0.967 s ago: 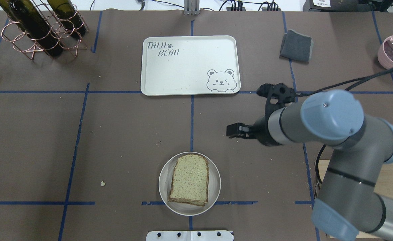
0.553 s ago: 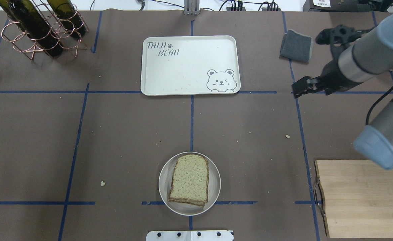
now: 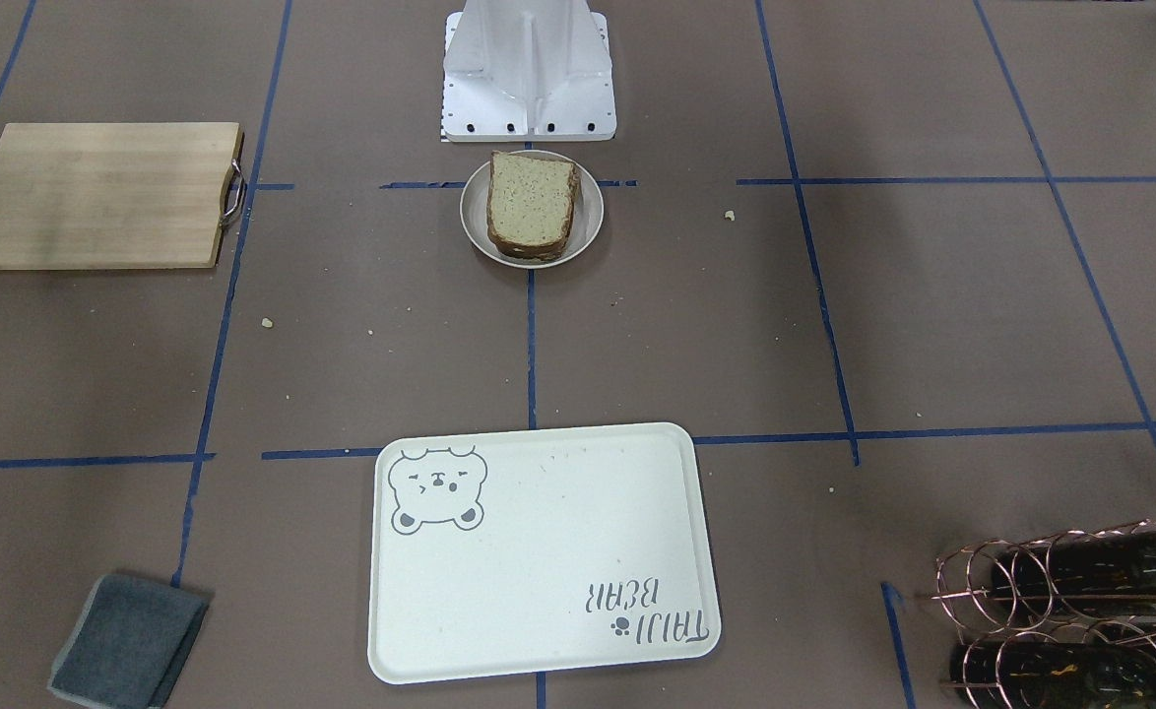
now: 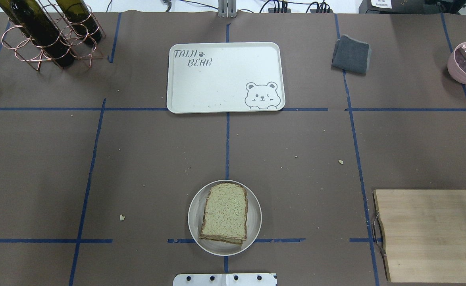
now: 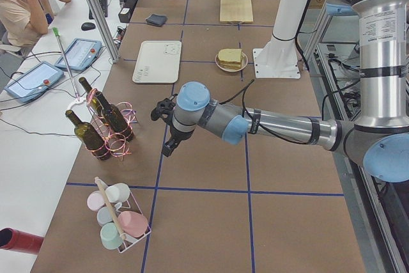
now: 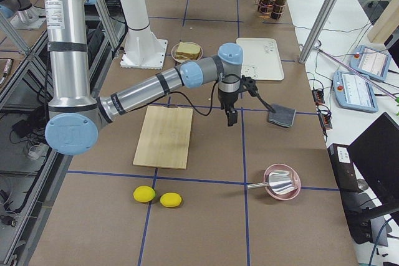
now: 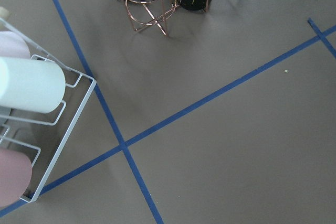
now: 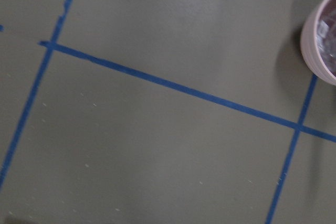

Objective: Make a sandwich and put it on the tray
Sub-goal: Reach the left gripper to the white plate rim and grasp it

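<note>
- The sandwich (image 4: 225, 212) sits on the small round plate (image 4: 193, 223) at the near middle of the counter. Two speckled slices are stacked, the lower one peeking out at the near edge; no egg shows between them.
- The tray (image 4: 217, 79) lies bare at the far middle, well apart from the plate, along the same blue centre line.
- The right fingers (image 6: 231, 118) hang over the counter off to the right, between the cutting board (image 6: 166, 136) and the grey cloth (image 6: 282, 116). The left fingers (image 5: 168, 149) hang far out left near the wine rack (image 5: 108, 133). Both pairs are spread wide.
- The step in hand looks like carrying the stack to the tray, and neither arm is near it.
- A good grasp likely comes from above with the fingers wide, straddling both crusts and low enough to catch the bottom slice.
- The squeeze should be light, since soft bread crushes and the slices can shear apart.
- The lift should go straight up, level, then far to the tray's open middle.
</note>
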### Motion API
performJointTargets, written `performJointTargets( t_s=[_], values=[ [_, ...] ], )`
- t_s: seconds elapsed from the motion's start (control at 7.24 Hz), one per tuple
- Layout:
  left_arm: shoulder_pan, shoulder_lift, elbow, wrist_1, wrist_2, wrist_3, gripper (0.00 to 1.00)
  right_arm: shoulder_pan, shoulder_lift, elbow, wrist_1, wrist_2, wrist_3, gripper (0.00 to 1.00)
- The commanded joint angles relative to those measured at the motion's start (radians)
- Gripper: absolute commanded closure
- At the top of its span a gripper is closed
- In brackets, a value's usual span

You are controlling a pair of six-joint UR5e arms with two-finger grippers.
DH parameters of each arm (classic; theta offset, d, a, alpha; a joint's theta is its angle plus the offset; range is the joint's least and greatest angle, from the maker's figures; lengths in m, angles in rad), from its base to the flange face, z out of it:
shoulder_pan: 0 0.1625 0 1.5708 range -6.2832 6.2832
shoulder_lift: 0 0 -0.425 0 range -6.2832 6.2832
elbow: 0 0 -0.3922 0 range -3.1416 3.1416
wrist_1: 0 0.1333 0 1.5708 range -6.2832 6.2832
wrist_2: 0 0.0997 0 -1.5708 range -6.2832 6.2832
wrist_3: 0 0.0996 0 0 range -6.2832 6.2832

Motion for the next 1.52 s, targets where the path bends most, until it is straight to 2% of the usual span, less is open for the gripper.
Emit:
performJointTargets(
  t_s=[0.0,0.14,0.28,0.41,0.55,0.69,0.83,0.97,1.11,1.24,1.38],
  values=[
    [0.024,-0.058,0.012,-0.184,-0.011,-0.006,0.00,0.086,-0.133,-0.009,0.003,0.012,-0.066,0.00],
    [0.062,-0.106,0.025,-0.248,-0.020,-0.162,0.00,0.094,-0.153,-0.009,0.003,0.018,-0.063,0.00],
    [0.152,-0.121,0.000,-0.282,-0.031,-0.422,0.00,0.105,-0.169,-0.010,0.003,0.038,-0.060,0.00],
    [0.240,-0.149,-0.004,-0.335,-0.024,-0.602,0.00,0.119,-0.174,-0.012,0.003,0.045,-0.060,0.00],
    [0.359,-0.155,-0.033,-0.432,-0.007,-0.689,0.00,0.125,-0.180,-0.010,0.003,0.046,-0.060,0.00],
    [0.473,-0.164,-0.064,-0.440,0.004,-0.956,0.00,0.136,-0.190,-0.010,0.003,0.047,-0.060,0.00],
    [0.623,-0.161,-0.114,-0.436,0.142,-1.112,0.00,0.145,-0.195,-0.010,0.003,0.053,-0.061,0.00],
    [0.782,-0.164,-0.128,-0.431,0.308,-1.292,0.00,0.151,-0.195,-0.010,0.003,0.053,-0.061,0.00],
    [0.922,-0.183,-0.129,-0.390,0.466,-1.396,0.00,0.151,-0.197,-0.012,0.003,0.053,-0.061,0.00],
    [0.973,-0.234,-0.133,-0.279,0.539,-1.430,0.00,0.153,-0.200,-0.010,0.003,0.053,-0.061,0.00],
    [1.059,-0.267,-0.135,-0.211,0.620,-1.510,0.05,0.153,-0.201,-0.010,0.003,0.055,-0.061,0.00]
  ],
)
